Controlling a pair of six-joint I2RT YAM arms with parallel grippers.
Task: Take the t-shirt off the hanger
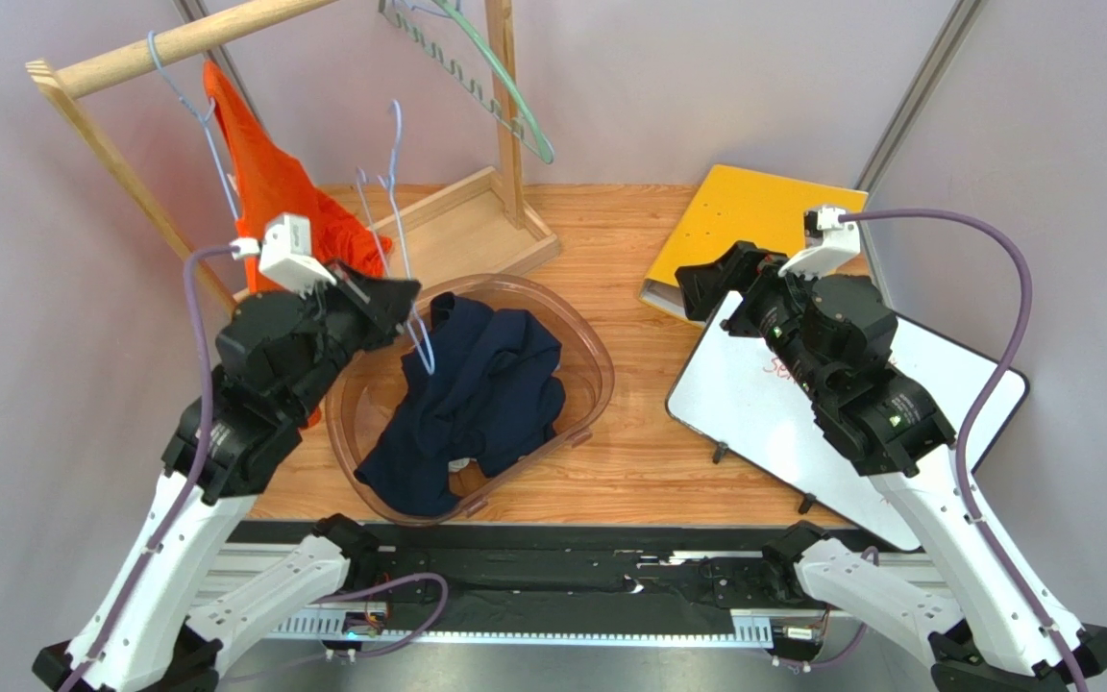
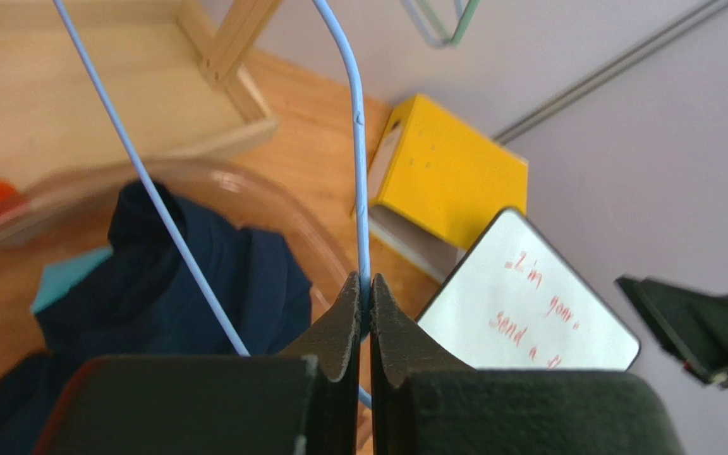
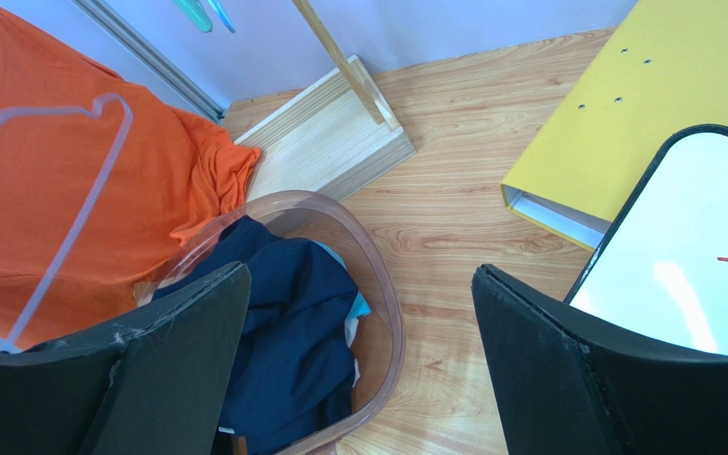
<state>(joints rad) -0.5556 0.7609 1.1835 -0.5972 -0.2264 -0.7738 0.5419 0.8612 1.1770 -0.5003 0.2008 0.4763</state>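
Note:
A navy t-shirt [image 1: 480, 397] lies bunched in a clear plastic basin [image 1: 596, 361], off any hanger. It also shows in the left wrist view [image 2: 197, 275] and the right wrist view [image 3: 292, 332]. My left gripper [image 1: 404, 300] is shut on the wire of a bare light-blue hanger [image 1: 398, 202] and holds it upright over the basin's left side; in the left wrist view the pads [image 2: 366, 289] pinch the wire [image 2: 358, 171]. My right gripper [image 1: 692, 286] is open and empty, to the right of the basin; its jaws [image 3: 363, 351] stand wide apart. An orange t-shirt [image 1: 264, 173] hangs on the rack.
A wooden clothes rack [image 1: 505, 116] with a tray base [image 1: 458, 224] stands at the back. A green hanger [image 1: 509, 94] hangs on it. A yellow binder [image 1: 754, 216] and a whiteboard [image 1: 790, 418] lie at the right. Grey walls close both sides.

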